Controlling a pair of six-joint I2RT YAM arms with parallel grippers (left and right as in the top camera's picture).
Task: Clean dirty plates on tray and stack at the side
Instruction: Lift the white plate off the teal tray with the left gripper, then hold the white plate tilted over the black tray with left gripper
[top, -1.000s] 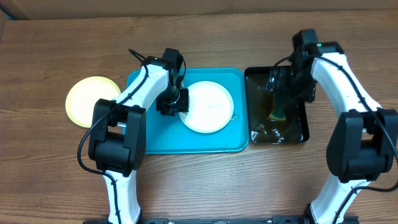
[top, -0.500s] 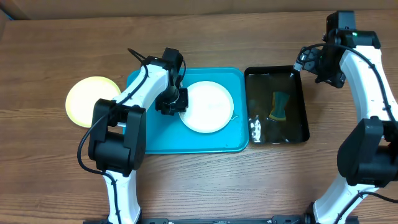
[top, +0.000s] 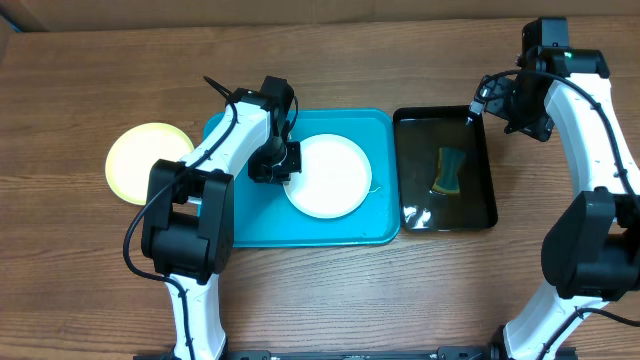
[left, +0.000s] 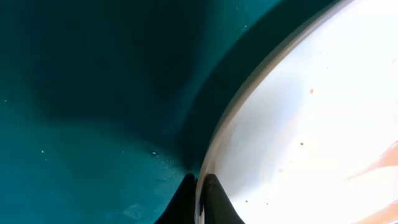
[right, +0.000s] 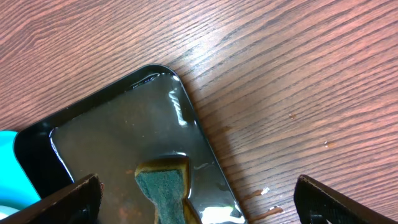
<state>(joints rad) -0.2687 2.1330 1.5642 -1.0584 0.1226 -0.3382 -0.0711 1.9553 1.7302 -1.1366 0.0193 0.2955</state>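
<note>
A white plate (top: 328, 176) lies on the turquoise tray (top: 240, 215). My left gripper (top: 272, 163) is shut on the plate's left rim. In the left wrist view the fingers (left: 200, 200) pinch the rim of the plate (left: 311, 118), which has a faint orange smear at the right and small specks, over the tray floor (left: 87, 124). The pale yellow-green plate (top: 148, 162) lies on the table left of the tray. No third plate shows. My right gripper (top: 497, 100) is open and empty above the table, by the black tray's back right corner; its fingers (right: 198, 202) are spread wide.
A glossy black tray (top: 415, 150) holding dark water stands right of the turquoise tray, with a green-and-yellow sponge (top: 449, 170) lying in it. The sponge (right: 163, 186) and the tray corner (right: 155, 78) also show in the right wrist view. Water drops lie on the wood beside the tray.
My right gripper rose away from the sponge to the back right. The white plate has slid slightly left and toward the front in my left gripper.
</note>
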